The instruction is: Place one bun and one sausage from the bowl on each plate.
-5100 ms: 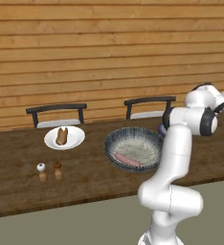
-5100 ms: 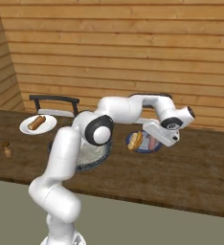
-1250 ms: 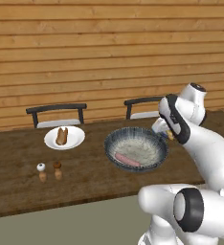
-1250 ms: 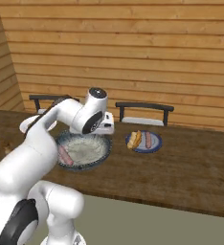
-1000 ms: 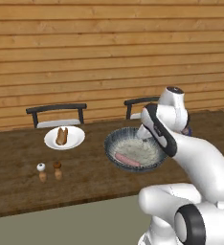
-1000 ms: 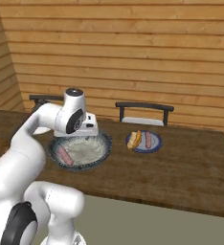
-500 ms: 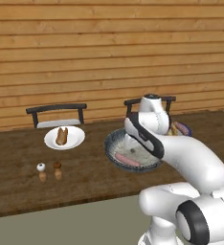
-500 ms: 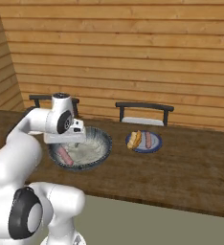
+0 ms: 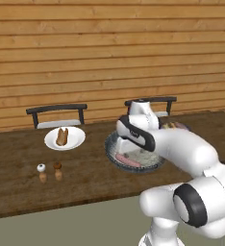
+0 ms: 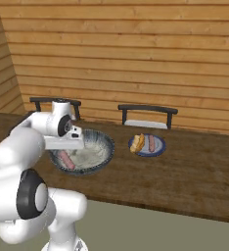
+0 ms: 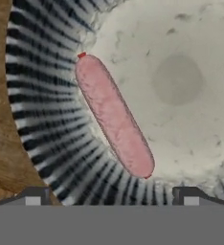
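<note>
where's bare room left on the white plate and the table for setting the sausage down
The white plate has bare rim on its right, beside the bun. Bare table lies between that plate and the bowl, above the shakers. The blue-grey plate is crowded: bun and sausage already on it.

Sausage (image 11: 114, 116) in bowl (image 10: 101, 154); plates (image 10: 158, 148) either side

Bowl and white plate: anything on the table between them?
Nothing. In the left base view, only bare table lies between the bowl and the white plate. The shakers stand nearer the front edge, off that line.
</note>
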You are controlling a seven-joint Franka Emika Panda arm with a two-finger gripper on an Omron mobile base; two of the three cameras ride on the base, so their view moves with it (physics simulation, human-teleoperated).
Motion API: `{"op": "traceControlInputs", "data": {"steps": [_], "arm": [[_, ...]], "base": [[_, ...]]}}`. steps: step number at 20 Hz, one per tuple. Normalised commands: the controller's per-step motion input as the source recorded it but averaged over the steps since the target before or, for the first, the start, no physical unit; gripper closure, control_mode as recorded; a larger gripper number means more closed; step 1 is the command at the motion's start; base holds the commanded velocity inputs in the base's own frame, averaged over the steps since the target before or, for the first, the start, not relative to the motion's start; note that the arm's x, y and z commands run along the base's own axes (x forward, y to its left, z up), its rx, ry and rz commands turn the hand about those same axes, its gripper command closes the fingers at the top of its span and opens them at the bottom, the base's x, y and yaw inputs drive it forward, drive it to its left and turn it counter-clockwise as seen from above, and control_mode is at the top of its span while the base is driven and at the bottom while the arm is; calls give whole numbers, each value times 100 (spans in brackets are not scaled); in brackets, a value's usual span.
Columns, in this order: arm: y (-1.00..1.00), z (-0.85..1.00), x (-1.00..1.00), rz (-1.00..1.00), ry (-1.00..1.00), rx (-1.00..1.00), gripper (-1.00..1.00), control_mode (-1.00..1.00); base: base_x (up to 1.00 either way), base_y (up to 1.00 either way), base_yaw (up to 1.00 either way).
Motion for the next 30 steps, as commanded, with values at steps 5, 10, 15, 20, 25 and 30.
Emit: {"op": "traceControlInputs", "data": {"steps": [5, 10, 15, 20, 25, 30], "arm": [[0, -25, 53, 0, 14, 0, -100, -100], [0, -39, 17, 0, 11, 0, -100, -100], [0, -16, 0, 0, 3, 0, -100, -100], [0, -4, -24, 0, 1, 0, -100, -100], [2, -18, -20, 0, 5, 0, -100, -100], [4, -24, 1, 0, 10, 0, -100, -100]], "base": [[0, 0, 0], [0, 0, 0], [0, 0, 0], [0, 0, 0], [0, 0, 0], [0, 0, 0]]}}
